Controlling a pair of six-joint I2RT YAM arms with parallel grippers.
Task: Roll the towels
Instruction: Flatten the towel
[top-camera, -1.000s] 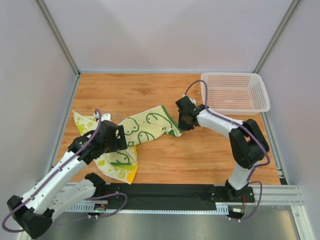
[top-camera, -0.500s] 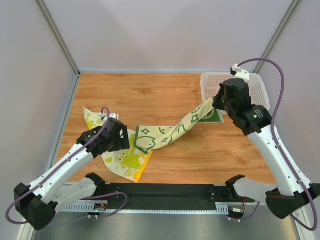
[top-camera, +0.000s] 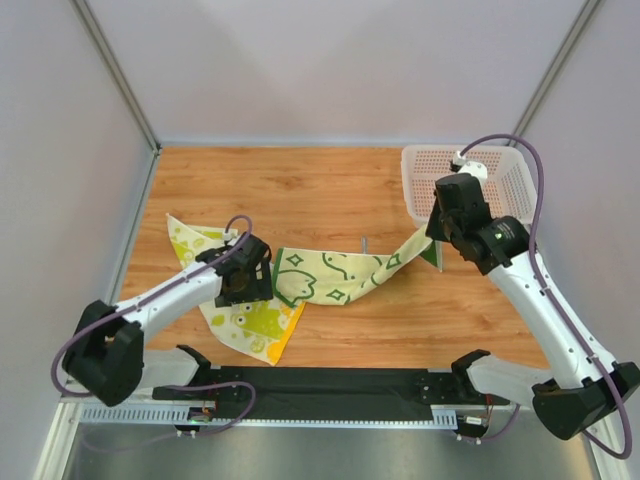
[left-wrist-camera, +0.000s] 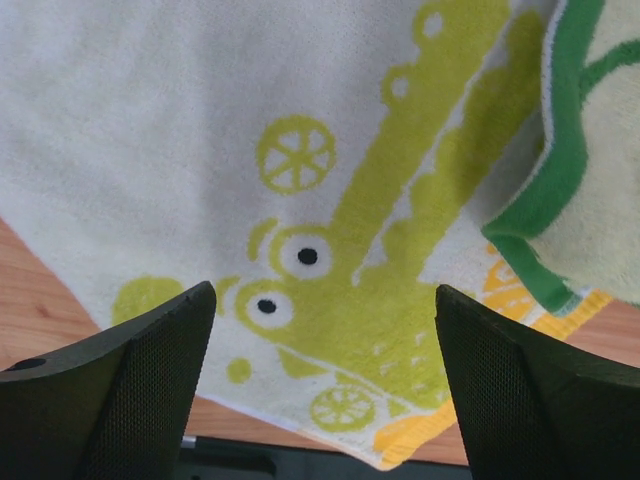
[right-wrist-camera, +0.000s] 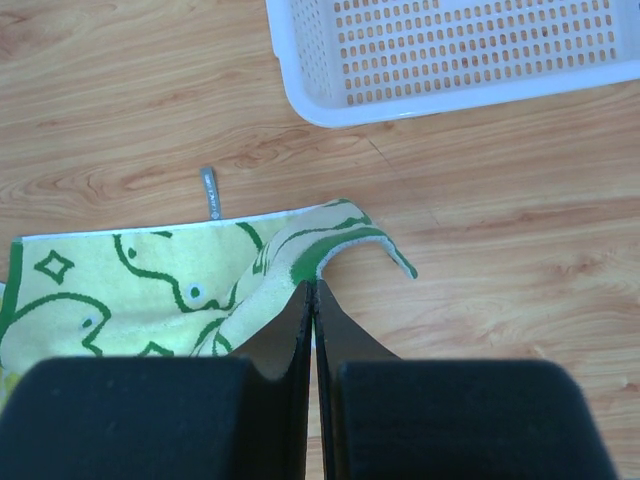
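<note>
Right jaws were pressed together, pinching 1 corner of the green-lined towel (top-camera: 330, 278) and holding it up off the counter (top-camera: 300, 190), just in front of the basket (top-camera: 470, 150). The rest sloped down leftward, and its far end lay over the lime towel (top-camera: 245, 325), spread flat at the left. Left jaws were spread wide, hovering over the lime towel, left of that overlap, gripping nothing.

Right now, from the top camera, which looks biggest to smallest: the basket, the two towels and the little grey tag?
1. The basket and the lime-blob towel look about alike. Both are partly covered, so I won't rank them.
2. The green-line towel, pulled into a narrow strip.
3. The grey tag.
</note>
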